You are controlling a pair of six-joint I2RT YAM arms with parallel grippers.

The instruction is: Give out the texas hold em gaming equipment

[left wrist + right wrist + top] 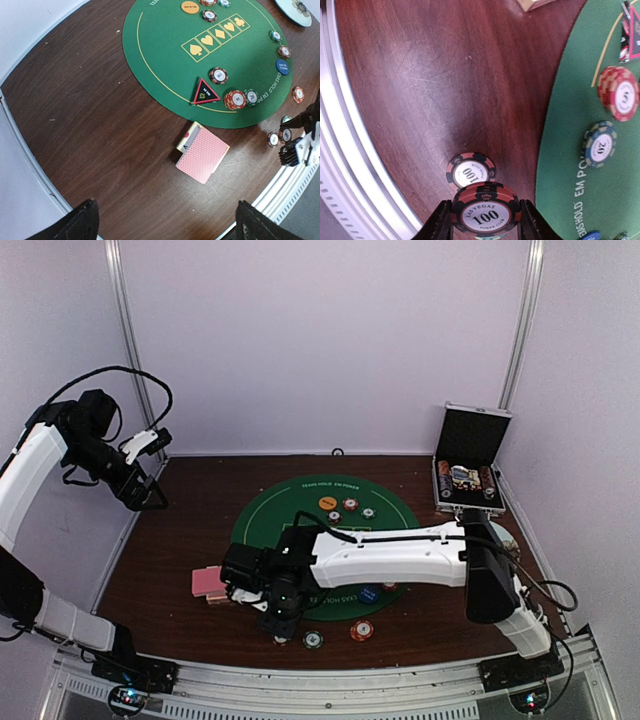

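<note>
Brown worktop [420, 75]: right gripper [482, 222] pinches one dark-red 100 chip [481, 210]; one matching chip [470, 171] lies flat just beyond its fingertips; farther right on the green mat [565, 125], one teal 20 chip [600, 144], one red stack [620, 93]. Left gripper [165, 220] gapes wide, empty.

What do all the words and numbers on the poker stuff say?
"LAS VEGAS 100 POKER CLUB": on the held chip in the right gripper.
"100": on the loose chip lying on the table.
"5": on the red chip stack.
"20": on the blue-green chip.
"HOLD EM": on the green mat.
Too small to read: the blue disc, the orange disc, the triangle marker.
</note>
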